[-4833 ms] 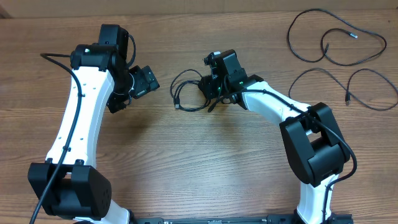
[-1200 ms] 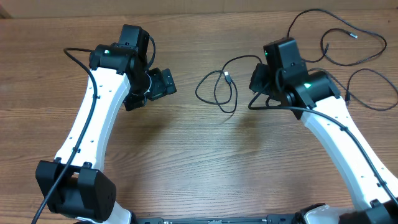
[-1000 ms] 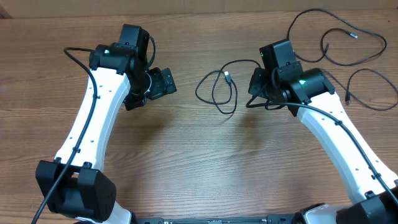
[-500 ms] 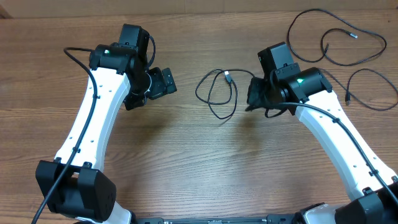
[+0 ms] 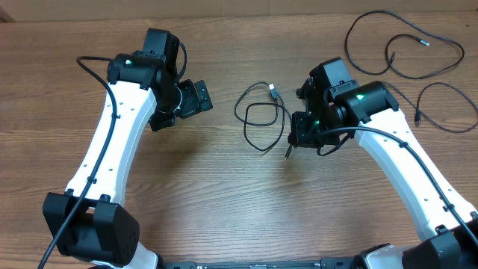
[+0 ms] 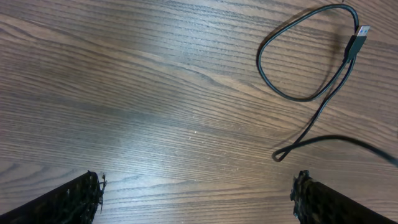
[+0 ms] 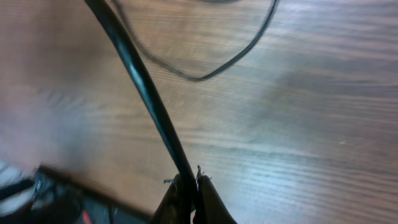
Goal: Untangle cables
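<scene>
the step in hand looks like the opening-out of the thin black looped cord, which lies in slack coils on the brown wood-grain table between the two arms. the right gripper sits just beside the looped cord, at its near right edge. its jaws are pinched narrow on one strand, which runs up from the fingertips and across the right wrist view. in the overhead view a short tail of that strand pokes out below the gripper. the cord's small silver-tipped plug rests at the far side of the loop, free and untouched.

the left gripper hangs well to the left of the looped cord with its jaws spread wide and nothing between them. its camera looks down on bare wood, with the loop off to the upper right.

two other thin black cords lie well apart from the looped cord, off to its far right. they seem to be laid out on their own, so this loop is probably the last piece to sort.

the next move calls for the right arm to open its jaws and let go of its strand. the left would come across and pin or lift the plug end, so the coils slide open rather than cinch. a small kink near the strand's crossing could tighten if pulled too fast.
</scene>
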`<action>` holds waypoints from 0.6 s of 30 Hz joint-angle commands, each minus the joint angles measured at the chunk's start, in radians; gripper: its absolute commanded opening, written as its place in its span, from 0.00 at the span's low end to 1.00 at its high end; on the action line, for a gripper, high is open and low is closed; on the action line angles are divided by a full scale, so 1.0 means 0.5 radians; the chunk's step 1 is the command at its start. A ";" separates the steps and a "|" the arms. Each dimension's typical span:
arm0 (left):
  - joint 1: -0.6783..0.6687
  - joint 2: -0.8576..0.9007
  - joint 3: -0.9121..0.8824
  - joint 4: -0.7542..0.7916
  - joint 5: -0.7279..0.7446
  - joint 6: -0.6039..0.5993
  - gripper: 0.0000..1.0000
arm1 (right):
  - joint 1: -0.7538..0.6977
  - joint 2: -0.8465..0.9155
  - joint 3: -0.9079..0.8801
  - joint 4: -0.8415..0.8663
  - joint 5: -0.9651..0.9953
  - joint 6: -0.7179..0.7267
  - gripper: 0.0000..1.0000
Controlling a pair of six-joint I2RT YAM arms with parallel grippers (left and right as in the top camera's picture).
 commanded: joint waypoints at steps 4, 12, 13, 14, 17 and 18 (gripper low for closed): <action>-0.002 0.015 0.002 0.032 0.011 0.038 1.00 | 0.000 0.003 0.004 -0.081 -0.143 -0.166 0.04; -0.002 0.015 0.002 0.037 0.011 0.031 1.00 | -0.001 0.003 0.004 -0.152 0.149 -0.164 0.27; -0.002 0.015 0.002 0.039 0.011 0.031 1.00 | -0.001 0.003 0.004 -0.156 0.148 -0.164 0.27; -0.002 0.015 0.002 0.043 0.011 0.031 1.00 | -0.001 0.003 0.004 -0.155 0.148 -0.164 0.27; -0.002 0.015 0.002 0.047 0.011 0.031 1.00 | -0.001 0.003 0.004 -0.143 0.148 -0.164 0.30; -0.002 0.015 0.002 0.046 0.011 0.031 1.00 | -0.001 0.003 0.004 -0.137 0.148 -0.164 0.36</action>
